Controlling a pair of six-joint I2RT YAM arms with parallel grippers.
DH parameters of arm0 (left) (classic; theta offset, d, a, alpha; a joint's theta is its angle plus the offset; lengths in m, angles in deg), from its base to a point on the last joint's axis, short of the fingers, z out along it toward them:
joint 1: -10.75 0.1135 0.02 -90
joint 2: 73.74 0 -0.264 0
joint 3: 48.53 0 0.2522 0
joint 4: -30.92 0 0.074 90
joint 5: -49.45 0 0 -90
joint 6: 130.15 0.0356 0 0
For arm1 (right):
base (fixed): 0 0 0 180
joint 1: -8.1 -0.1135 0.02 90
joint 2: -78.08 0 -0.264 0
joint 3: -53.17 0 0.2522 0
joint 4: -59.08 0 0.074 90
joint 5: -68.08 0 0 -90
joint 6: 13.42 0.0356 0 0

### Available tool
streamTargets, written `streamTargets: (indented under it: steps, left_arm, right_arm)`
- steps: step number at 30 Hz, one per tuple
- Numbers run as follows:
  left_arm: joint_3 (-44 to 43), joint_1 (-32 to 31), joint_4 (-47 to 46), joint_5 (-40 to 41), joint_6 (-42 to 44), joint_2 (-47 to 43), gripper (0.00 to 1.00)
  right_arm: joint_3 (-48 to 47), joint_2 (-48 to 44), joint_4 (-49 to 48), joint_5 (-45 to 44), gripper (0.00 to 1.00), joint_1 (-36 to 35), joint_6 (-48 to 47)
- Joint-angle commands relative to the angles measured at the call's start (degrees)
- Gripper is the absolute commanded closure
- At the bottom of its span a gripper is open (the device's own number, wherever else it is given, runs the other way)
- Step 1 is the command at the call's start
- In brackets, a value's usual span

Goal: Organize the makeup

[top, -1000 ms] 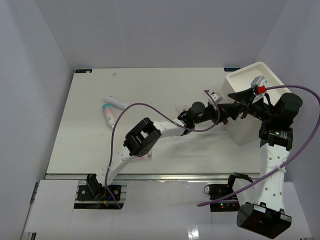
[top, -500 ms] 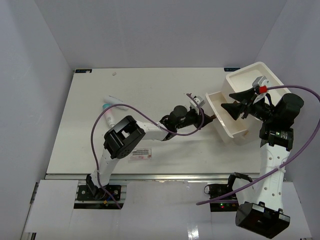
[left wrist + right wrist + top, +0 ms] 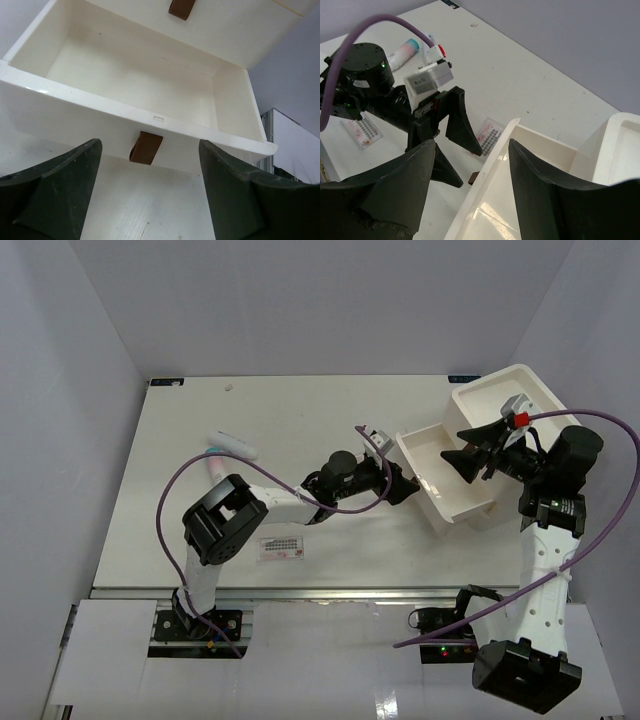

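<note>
Drawer (image 3: 428, 462) slid farther out; left end effector (image 3: 149, 150) released; right end effector (image 3: 470, 145) spread, seemingly empty; its view shows packet (image 3: 489, 135).

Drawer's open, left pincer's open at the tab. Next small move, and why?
Probably back the left pincer straight away from the drawer. It stands open with the brown tab between its fingers, ungripped, and the drawer is out and looks empty. Clearing the front would let it turn to the clear packet lying beside the drawer.
</note>
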Motion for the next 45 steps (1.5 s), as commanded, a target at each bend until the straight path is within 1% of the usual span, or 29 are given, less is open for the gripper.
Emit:
streamTargets:
  steps: [1,4,6,8,10,11,12,16,18,20,21,22,23,25,27,29,31,34,38,42,45]
  left_arm:
    - [-0.52,0.35,0.52,-1.79,0.79,-6.05,0.06]
    - [0.38,0.35,1.42,-1.39,1.68,-8.01,0.04]
    - [1.91,0.88,3.18,0.03,2.67,-10.61,0.02]
    - [3.36,1.73,7.28,1.16,2.44,-14.81,0.02]
    - [5.81,4.35,13.21,2.34,1.39,-18.42,0.03]
    - [6.98,5.87,16.38,2.69,0.06,-20.76,0.03]
    - [8.15,7.52,19.6,2.95,-1.42,-23.38,0.03]
    - [13.52,16.73,32.39,3.61,-3.44,-37.22,0.03]
    - [15.04,21.0,38.68,2.85,-3.73,-43.22,0.03]
    - [15.49,25.5,47.0,2.44,-2.4,-49.91,0.02]
    - [15.78,26.64,49.51,2.92,-1.13,-52.19,0.02]
    - [16.64,27.22,51.86,4.35,0.82,-55.29,0.02]
    - [17.06,27.5,53.41,5.86,2.67,-58.15,0.02]
    - [20.04,27.51,54.55,9.56,6.1,-65.69,0.02]
    - [24.04,27.51,54.34,12.76,7.35,-71.46,0.02]
    - [25.74,27.43,54.25,14.67,7.79,-75.88,0.02]
    - [27.8,27.42,53.9,16.82,7.97,-78.81,0.02]
    - [30.09,27.42,52.93,18.13,8.1,-80.91,0.02]
    - [30.36,27.42,52.35,18.3,8.42,-81.18,0.02]
    - [30.54,27.42,52.19,17.68,8.54,-81.27,0.02]
    - [30.6,27.42,52.14,17.62,8.45,-81.64,0.02]
  right_arm:
    - [-4.1,2.29,7.15,-0.25,0.33,-0.72,-5.57]
    - [-4.82,3.33,8.82,-1.85,0.32,-1.62,-6.68]
    - [-5.74,4.6,10.92,-4.31,0.31,-3.68,-7.52]
    - [-7.17,5.96,13.68,-9.93,0.3,-8.29,-10.06]
    - [-10.18,8.6,17.53,-16.46,0.3,-13.45,-12.72]
    - [-11.43,9.93,18.5,-21.08,0.3,-17.23,-13.2]
    - [-12.57,11.25,19.05,-25.69,0.3,-21.08,-13.34]
    - [-17.58,17.14,18.76,-30.94,0.31,-26.62,-12.0]
    - [-19.9,20.44,19.08,-36.98,0.31,-32.79,-11.61]
    - [-22.75,25.65,20.2,-42.18,0.3,-38.03,-11.84]
    - [-23.5,27.57,20.56,-48.26,0.3,-43.0,-11.38]
    - [-24.59,30.32,20.96,-51.61,0.29,-45.77,-10.29]
    - [-25.62,32.98,21.16,-53.23,0.29,-47.11,-9.35]
    - [-28.87,40.16,21.87,-59.82,0.26,-51.9,-5.36]
    - [-31.79,47.59,22.46,-64.43,0.22,-54.26,-1.28]
    - [-33.29,50.81,21.85,-70.46,0.19,-55.67,4.34]
    - [-34.99,54.42,21.85,-75.52,0.16,-56.17,8.66]
    - [-35.91,58.72,21.78,-80.0,0.11,-56.27,11.52]
    - [-35.84,62.89,21.8,-81.86,0.09,-56.18,12.39]
    - [-36.63,65.59,21.69,-84.83,0.08,-56.04,12.39]
    - [-37.27,66.82,21.71,-85.42,0.07,-55.53,12.39]
